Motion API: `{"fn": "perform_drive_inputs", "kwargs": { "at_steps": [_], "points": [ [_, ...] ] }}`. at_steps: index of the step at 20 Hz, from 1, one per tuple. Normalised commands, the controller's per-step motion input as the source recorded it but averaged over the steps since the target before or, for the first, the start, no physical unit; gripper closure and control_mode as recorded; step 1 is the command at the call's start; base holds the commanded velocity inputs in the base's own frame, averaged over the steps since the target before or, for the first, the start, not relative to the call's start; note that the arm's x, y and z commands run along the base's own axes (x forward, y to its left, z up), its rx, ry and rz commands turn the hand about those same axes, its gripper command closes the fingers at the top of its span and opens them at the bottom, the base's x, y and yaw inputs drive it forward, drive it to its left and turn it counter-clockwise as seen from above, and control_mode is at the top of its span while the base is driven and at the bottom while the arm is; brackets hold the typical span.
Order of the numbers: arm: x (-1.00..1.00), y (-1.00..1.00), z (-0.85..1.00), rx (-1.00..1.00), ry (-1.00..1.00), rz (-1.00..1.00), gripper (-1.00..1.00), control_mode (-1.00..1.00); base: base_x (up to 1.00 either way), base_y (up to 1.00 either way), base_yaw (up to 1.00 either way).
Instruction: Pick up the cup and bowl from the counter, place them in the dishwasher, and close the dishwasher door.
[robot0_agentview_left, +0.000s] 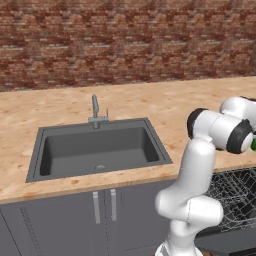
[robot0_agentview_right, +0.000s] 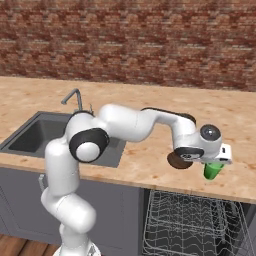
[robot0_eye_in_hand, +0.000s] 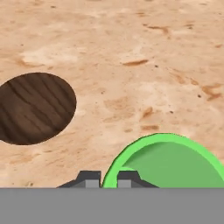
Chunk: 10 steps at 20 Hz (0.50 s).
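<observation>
Here, claw (robot0_eye_in_hand: 106, 178) clenched on round glossy green cup (robot0_eye_in_hand: 170, 162) rim; wood-grained brown bowl (robot0_eye_in_hand: 34, 107) beside.

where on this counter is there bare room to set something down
The counter lies bare in a broad strip between the sink and the brick wall, and again right of the sink toward the arm. It is crowded at the front edge above the dishwasher: the bowl, the cup and the claw shut on the cup's rim.

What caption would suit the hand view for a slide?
Jaws closed on the rim of the green cup, with the brown bowl lying apart on the speckled counter.
</observation>
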Motion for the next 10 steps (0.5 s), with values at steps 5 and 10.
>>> {"fn": "perform_drive_inputs", "kwargs": {
  "at_steps": [5, 10],
  "points": [
    [-0.41, 0.00, 0.08, 0.00, -0.11, -0.34, 1.00, -1.00, 0.00, 0.00, 0.00],
    [-0.30, 0.00, 0.15, 0.07, -0.15, -0.30, 1.00, -1.00, 0.00, 0.00, 0.00]
  ]
}}
